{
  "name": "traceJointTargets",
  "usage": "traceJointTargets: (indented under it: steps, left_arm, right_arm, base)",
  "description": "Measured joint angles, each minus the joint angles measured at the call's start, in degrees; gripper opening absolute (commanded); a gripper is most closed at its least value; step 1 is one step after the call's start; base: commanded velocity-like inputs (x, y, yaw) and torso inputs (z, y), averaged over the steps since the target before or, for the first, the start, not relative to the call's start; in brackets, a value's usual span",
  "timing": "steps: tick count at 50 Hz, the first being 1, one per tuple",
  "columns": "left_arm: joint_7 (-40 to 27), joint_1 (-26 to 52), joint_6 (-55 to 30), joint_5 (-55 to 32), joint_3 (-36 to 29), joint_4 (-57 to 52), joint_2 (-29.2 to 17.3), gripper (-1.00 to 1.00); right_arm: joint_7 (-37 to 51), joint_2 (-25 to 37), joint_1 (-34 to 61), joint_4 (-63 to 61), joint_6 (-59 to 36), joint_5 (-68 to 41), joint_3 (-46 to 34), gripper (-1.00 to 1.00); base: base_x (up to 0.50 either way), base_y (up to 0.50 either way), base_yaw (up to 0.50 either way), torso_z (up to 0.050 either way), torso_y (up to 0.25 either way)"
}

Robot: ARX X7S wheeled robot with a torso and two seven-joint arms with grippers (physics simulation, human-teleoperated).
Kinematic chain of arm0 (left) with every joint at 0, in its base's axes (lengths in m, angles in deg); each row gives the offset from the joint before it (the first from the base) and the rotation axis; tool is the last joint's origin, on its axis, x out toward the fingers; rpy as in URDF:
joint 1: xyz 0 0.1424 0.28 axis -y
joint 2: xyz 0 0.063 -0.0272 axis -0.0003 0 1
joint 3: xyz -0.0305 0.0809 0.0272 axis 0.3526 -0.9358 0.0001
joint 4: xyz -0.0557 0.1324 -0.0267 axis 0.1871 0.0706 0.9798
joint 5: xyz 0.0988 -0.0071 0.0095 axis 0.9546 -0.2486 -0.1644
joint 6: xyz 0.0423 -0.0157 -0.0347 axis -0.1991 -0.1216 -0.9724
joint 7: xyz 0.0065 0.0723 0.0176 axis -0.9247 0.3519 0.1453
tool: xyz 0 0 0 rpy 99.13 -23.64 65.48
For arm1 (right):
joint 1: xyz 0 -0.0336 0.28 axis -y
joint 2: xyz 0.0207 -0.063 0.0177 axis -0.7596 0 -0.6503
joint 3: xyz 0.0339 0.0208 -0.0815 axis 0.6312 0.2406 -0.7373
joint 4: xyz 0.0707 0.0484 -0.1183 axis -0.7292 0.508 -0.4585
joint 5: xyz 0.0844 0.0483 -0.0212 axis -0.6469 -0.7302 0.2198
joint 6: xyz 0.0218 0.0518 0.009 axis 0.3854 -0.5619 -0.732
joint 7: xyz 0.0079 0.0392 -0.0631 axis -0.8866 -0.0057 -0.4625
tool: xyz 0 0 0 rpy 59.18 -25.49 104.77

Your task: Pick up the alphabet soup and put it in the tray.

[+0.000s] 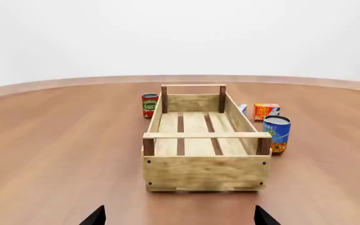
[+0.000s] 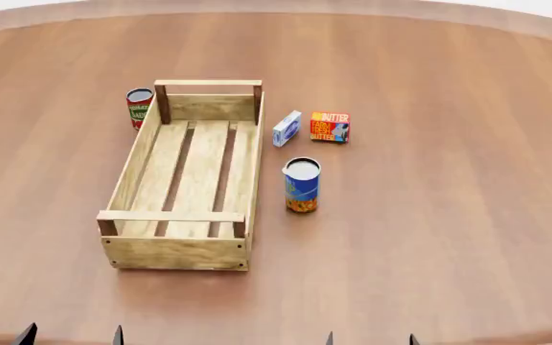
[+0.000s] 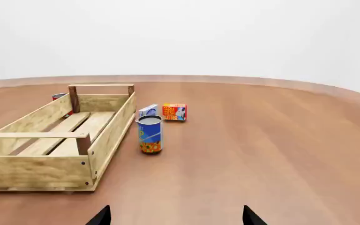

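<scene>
standing upright on the wooden table [image 2: 468,144], the soup can [image 2: 302,185] is sitting just beside the long right wall of the tray [image 2: 137,154], nearer the tray's front end, apart from it and touched by nothing. the tray is lying lengthwise away from the robot, holding nothing on its slats. behind the can, a small blue-and-white box [image 2: 287,129] is resting near the tray's far right corner, and an orange butter box [image 2: 330,126] is sitting just beside that. a red tomato sauce can [image 2: 140,108] is standing by the tray's far left corner. the left gripper [image 2: 72,335] and right gripper [image 2: 370,338] are hovering at the table's near edge, well apart from the can; each is showing only two dark fingertips [image 1: 95,216] spread wide, gripping nothing.
</scene>
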Motion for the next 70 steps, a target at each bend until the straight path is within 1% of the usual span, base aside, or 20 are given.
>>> traceJointTargets:
  steps: [4, 12, 32, 70]
  left_arm:
    - [-0.3, 0.0, -0.1, -0.4, -0.4, 0.0, -0.4, 1.0]
    - [-1.4, -0.2, 0.0, -1.4, -1.6, -0.1, -1.3, 1.0]
    - [-3.9, -0.3, 0.8, -3.4, -4.1, 0.1, -3.6, 1.0]
    - [-6.7, 0.0, 1.6, -6.0, -7.1, 0.5, -6.0, 1.0]
  right_arm:
    - [0.4, 0.5, -0.1, 0.0, 0.4, 0.4, -0.8, 1.0]
    - [1.3, 1.8, -0.4, -0.1, 1.8, 0.7, -2.7, 1.0]
    - [2.7, 3.9, -0.8, -0.9, 2.7, -0.5, -5.7, 1.0]
    - [4.8, 6.4, -0.4, -1.0, 2.5, -4.0, -8.5, 1.0]
  base:
    - [0.06, 0.07, 0.0, 0.0, 0.0]
    - [0.33, 0.42, 0.0, 0.0, 0.0]
    - [0.45, 0.35, 0.0, 0.0, 0.0]
    - [0.49, 0.0, 0.0, 0.0, 0.0]
